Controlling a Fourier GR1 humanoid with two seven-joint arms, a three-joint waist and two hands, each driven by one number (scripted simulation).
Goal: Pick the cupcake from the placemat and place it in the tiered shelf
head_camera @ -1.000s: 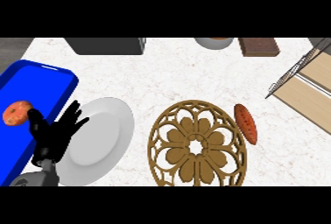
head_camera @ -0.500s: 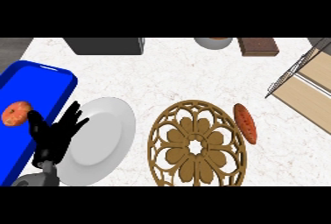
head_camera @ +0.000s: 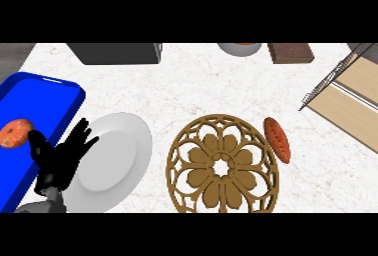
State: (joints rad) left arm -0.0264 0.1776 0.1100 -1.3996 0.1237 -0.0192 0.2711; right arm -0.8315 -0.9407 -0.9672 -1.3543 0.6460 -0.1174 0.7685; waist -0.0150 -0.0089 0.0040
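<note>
A round brown openwork placemat [head_camera: 221, 167] lies at the middle of the counter. The cupcake [head_camera: 277, 140] shows as a reddish-brown oval at the placemat's right rim, partly off it. The tiered shelf [head_camera: 347, 97], pale wood with a wire frame, stands at the right edge, a short way beyond the cupcake. My left hand [head_camera: 59, 157] rests open at the lower left, fingers up, over the left edge of a white plate, far from the cupcake. My right hand does not show.
A white plate [head_camera: 118, 155] lies left of the placemat. A blue tray [head_camera: 33, 107] at the far left holds an orange doughnut-like item [head_camera: 13, 133]. Along the back stand a dark box [head_camera: 114, 52], a grey bowl [head_camera: 240, 48] and a brown block [head_camera: 289, 52].
</note>
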